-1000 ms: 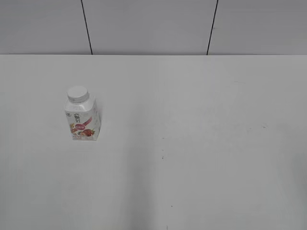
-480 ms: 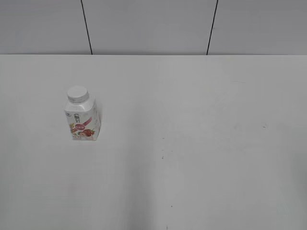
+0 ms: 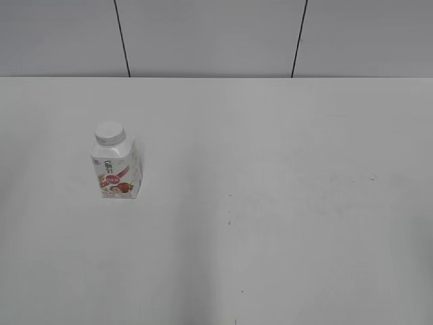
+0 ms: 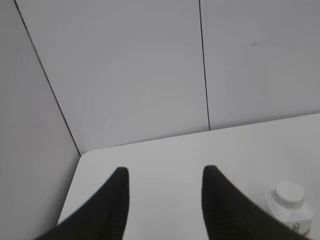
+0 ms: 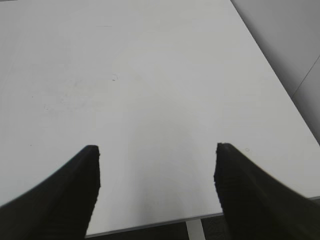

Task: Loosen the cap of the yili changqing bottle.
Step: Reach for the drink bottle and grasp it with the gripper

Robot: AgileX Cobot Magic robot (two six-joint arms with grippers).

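The yili changqing bottle [image 3: 116,170] stands upright on the left of the white table, white with a pink-red fruit label. Its white cap [image 3: 109,133] sits on top. The bottle also shows in the left wrist view [image 4: 291,210] at the lower right, with the cap [image 4: 289,192] on it. My left gripper [image 4: 164,172] is open and empty, to the left of the bottle and apart from it. My right gripper [image 5: 156,149] is open and empty over bare table near the table's front edge. Neither gripper shows in the exterior view.
The white table [image 3: 284,203] runs back to a grey panelled wall [image 3: 210,37]. The left wrist view shows the table's far left corner [image 4: 82,154]. The right wrist view shows the table's edge [image 5: 150,225] and its right side [image 5: 270,80].
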